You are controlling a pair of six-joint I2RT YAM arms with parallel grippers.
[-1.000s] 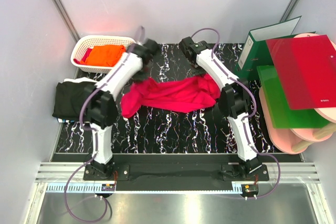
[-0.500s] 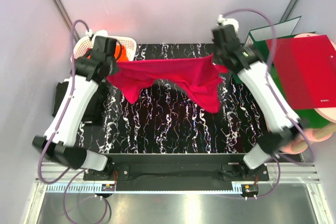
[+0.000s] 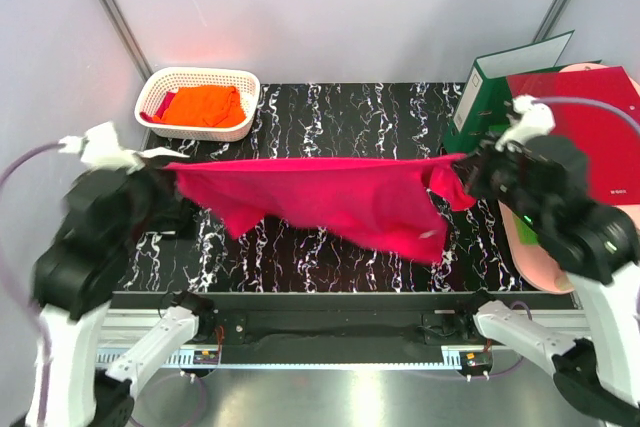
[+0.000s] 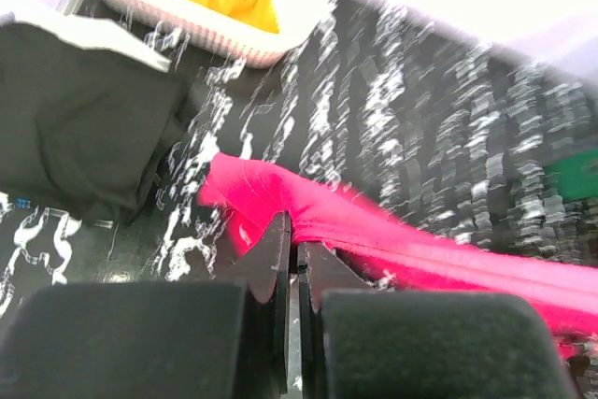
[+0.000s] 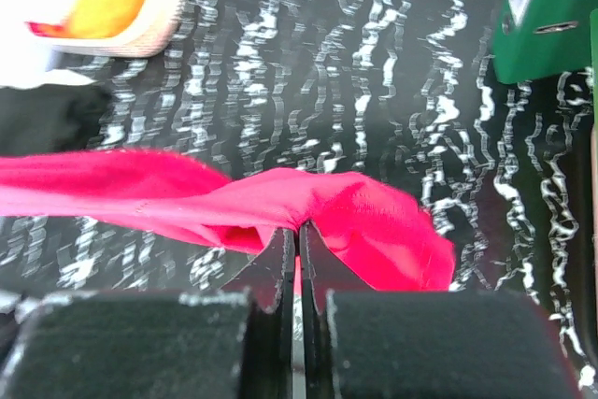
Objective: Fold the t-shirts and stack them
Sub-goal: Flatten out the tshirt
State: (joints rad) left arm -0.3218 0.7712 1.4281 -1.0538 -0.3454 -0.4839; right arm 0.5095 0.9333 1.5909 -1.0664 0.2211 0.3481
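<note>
1. Table [image 3: 330,257]: black top with white marbled veining, spanning the width of the overhead view.

2. Crimson-pink t-shirt [image 3: 330,197]: hangs above the middle of the table, stretched sideways between the two grippers. Its top edge is taut and nearly level. The cloth below sags in uneven folds and hangs lowest toward the right. Whether the lowest fold touches the table cannot be told.

3. Left gripper [image 4: 294,245]: raised at the table's left side, jaws pinched tight on the left end of the crimson-pink t-shirt, with cloth bunched at the fingertips.

4. Right gripper [image 5: 299,231]: raised at the right side, jaws clamped on the right end of the same shirt, with a rounded fold bulging past the tips.

5. Red folder [image 3: 590,117]: glossy, lying at the far right, off the marbled top.

6. Green binder [image 3: 490,87]: upright at the table's far right corner, just beside the red folder.

7. Black t-shirt [image 4: 75,128]: lies in a flat heap at the table's left edge, below the left arm and near the basket.

8. White lattice basket [image 3: 200,75]: sits at the far left corner.

9. Orange t-shirt [image 3: 205,105]: bundled inside the basket.
</note>
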